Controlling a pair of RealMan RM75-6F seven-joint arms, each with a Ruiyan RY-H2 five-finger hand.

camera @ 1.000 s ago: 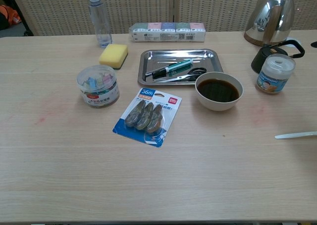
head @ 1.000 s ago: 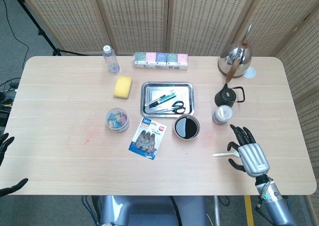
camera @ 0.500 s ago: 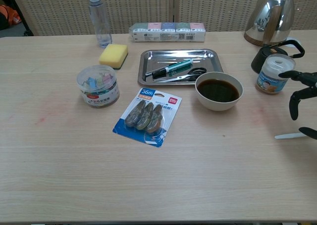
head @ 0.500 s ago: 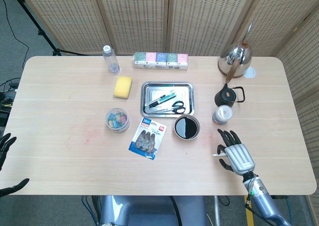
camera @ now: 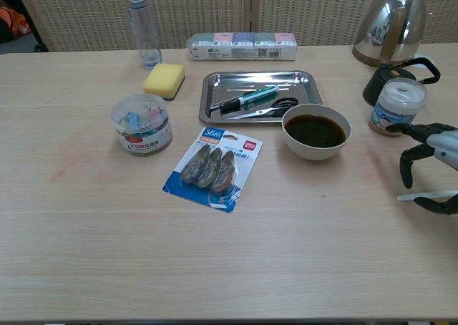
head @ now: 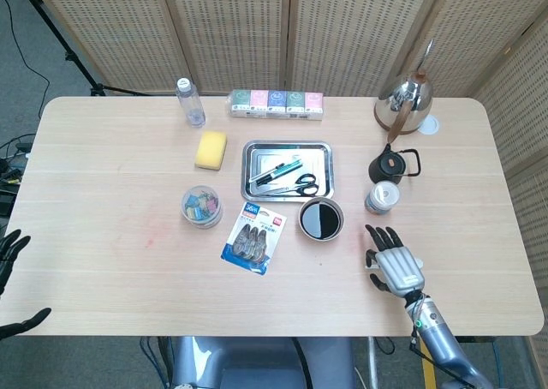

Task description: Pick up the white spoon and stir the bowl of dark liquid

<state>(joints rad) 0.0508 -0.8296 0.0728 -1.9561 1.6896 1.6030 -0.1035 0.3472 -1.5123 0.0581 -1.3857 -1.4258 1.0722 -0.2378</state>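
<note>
The right hand [head: 394, 265] hovers over the white spoon [camera: 428, 195] near the tabletop's [head: 111, 260] front right edge, fingers spread and curled downward, holding nothing. The spoon lies flat beneath them, handle pointing toward the bowl of dark liquid [camera: 315, 130], which sits just in front of the steel tray [camera: 215, 96]. The left hand [head: 10, 256] hangs off the front left corner, fingers apart, empty.

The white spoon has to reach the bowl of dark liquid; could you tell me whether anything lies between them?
Nothing visible does. The white spoon lies under the right robot hand, with only bare table between it and the bowl.
</note>
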